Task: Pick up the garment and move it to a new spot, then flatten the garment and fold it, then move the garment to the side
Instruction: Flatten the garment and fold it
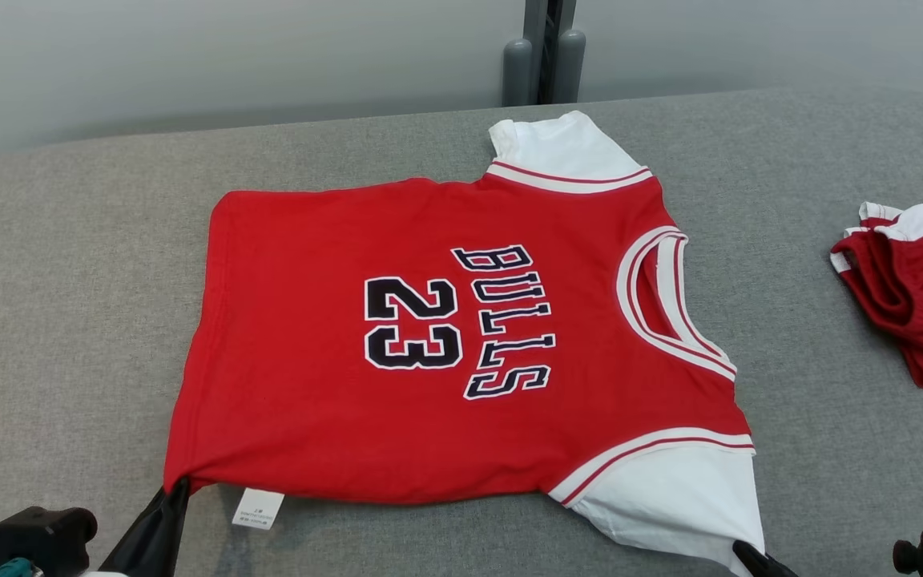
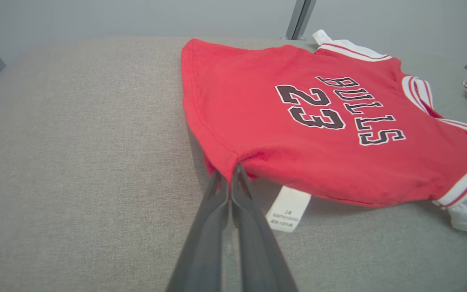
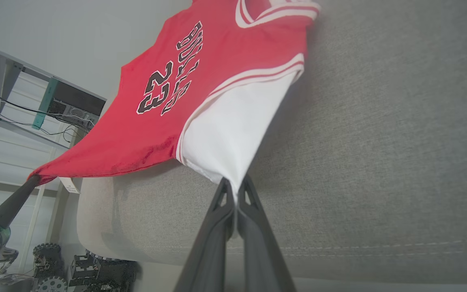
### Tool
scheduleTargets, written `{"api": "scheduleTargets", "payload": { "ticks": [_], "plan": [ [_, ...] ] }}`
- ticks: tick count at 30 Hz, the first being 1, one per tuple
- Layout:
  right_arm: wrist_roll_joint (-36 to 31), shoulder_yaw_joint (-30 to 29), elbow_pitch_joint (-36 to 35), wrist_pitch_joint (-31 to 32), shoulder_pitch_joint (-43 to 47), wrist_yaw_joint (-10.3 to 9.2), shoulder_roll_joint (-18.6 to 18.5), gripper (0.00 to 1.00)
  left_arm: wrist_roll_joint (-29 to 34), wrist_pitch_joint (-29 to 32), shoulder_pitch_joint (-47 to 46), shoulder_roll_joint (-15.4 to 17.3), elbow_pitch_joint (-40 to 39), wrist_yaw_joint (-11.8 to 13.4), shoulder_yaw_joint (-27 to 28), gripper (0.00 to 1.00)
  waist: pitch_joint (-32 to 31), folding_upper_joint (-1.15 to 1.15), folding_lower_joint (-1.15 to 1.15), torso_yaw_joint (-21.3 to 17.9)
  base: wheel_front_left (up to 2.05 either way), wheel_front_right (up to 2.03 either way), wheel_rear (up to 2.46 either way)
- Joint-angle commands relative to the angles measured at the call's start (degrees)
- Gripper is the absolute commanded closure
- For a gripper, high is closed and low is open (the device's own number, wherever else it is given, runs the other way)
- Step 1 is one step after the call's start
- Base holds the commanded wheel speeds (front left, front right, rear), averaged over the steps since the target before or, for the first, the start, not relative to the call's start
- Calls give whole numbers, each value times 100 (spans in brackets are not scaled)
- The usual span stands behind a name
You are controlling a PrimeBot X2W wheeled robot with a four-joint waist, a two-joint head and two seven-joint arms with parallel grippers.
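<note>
Pinching the garment with jaws pressed tight, left gripper holds the hem corner, right gripper the sleeve.

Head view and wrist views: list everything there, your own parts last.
jersey: one, red with white sleeves, "BULLS 23", spread on the table's middle
care label: one, white, poking out under the jersey's near hem
second garment: one, red and white, crumpled at the table's right
table: one, grey fabric top
posts: two, grey, behind the far edge
shelving: one, pale, with cables, beyond the table
left hand: one, dark, shut on the jersey's near hem corner
right hand: one, dark, shut on the near white sleeve
</note>
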Motion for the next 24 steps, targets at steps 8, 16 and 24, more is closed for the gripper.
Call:
{"api": "scheduleTargets", "payload": {
  "ticks": [8,16,24],
  "plan": [
    [-425,-510,-542,890,-84,0,469,100,-3,137,-116,24,-95,25,-68,100,241,0,0,49,0,0,0],
    [39,-683,-440,913,-938,0,530,100,58,230,-864,143,-23,-250,-78,100,755,0,0,84,0,0,0],
    [19,-724,188,718,-2532,0,531,100,22,230,-1807,95,400,-510,-55,100,1359,0,0,54,0,0,0]
  ]
}}
